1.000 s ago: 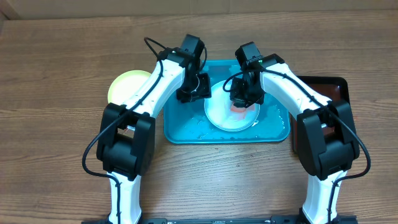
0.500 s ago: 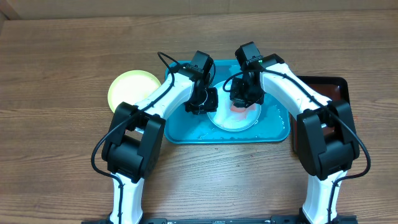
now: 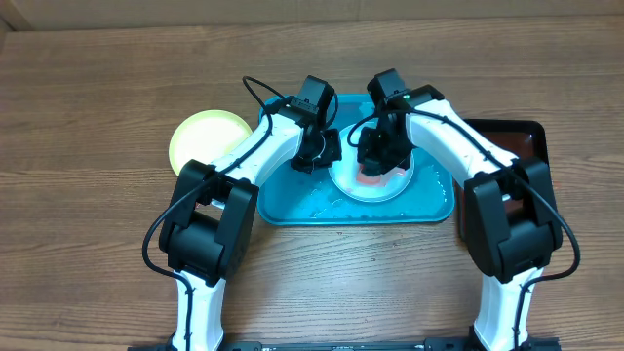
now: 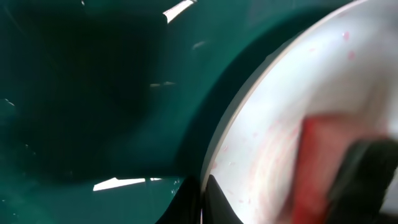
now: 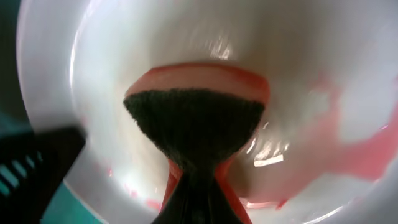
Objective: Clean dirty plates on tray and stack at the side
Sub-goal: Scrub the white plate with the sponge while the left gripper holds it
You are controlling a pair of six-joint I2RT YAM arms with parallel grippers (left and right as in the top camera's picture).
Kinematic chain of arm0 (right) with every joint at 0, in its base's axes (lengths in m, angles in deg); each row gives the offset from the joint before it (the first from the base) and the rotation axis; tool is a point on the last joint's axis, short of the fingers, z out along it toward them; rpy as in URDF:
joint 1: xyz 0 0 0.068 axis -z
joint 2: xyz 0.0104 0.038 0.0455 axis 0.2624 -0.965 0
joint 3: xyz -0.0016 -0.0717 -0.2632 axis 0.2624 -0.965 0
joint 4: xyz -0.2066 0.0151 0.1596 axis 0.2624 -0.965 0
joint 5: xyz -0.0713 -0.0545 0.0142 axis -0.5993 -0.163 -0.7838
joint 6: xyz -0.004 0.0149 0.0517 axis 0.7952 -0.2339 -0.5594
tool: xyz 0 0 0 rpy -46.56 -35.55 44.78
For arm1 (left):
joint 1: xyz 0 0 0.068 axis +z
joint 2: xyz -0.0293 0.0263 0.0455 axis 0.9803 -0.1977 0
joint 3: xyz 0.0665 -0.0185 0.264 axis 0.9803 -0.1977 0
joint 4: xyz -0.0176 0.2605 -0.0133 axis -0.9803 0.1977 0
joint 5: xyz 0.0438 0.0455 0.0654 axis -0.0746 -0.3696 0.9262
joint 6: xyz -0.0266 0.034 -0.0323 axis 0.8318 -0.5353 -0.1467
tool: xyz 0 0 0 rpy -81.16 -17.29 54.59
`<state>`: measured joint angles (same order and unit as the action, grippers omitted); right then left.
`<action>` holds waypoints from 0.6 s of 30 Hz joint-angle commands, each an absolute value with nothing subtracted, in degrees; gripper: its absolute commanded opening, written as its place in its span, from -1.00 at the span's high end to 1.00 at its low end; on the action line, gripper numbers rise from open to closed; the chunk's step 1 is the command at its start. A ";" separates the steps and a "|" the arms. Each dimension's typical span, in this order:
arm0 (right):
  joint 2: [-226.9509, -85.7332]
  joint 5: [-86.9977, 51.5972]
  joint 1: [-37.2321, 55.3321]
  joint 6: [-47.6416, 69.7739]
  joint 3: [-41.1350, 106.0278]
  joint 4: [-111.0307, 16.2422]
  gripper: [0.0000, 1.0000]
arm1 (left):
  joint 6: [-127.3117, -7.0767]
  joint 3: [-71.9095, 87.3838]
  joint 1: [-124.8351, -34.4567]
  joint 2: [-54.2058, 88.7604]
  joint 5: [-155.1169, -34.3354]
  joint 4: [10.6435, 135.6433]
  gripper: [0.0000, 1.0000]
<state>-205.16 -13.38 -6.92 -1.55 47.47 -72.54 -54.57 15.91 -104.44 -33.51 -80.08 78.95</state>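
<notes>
Right claw (image 3: 378, 161) pinching sponge (image 5: 196, 118) on plate (image 3: 375, 188), left claw (image 3: 319, 154) pressed together at rim. If that hold's weak, plate could skid across wet tray (image 3: 292, 200) mid-scrub.

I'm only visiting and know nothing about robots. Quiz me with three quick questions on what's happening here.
1. True or false: the white plate lies on the blue tray.
2. What does the right gripper hold against that plate? A) a cloth B) a red sponge C) a brush
3. Fill in: the yellow-green plate sits on the table, on the tray's ____ side.

Key: 1 true; 2 B; 3 left.
</notes>
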 commanded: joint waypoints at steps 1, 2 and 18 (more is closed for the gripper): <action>-205.38 -11.53 -9.30 -2.11 48.54 -74.35 0.92 | -52.12 15.28 -104.05 -33.66 -77.68 77.92 0.92; -205.38 -13.93 -9.50 -2.59 48.54 -75.69 0.93 | -51.95 15.28 -103.96 -33.66 -77.37 77.70 0.92; -205.38 -33.10 -7.40 -8.17 41.64 -63.78 0.92 | -54.48 15.23 -101.86 -33.66 -81.31 79.21 0.92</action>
<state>-204.77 -27.90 -9.56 -6.48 43.60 -66.29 -52.80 15.91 -102.17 -33.51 -79.93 78.53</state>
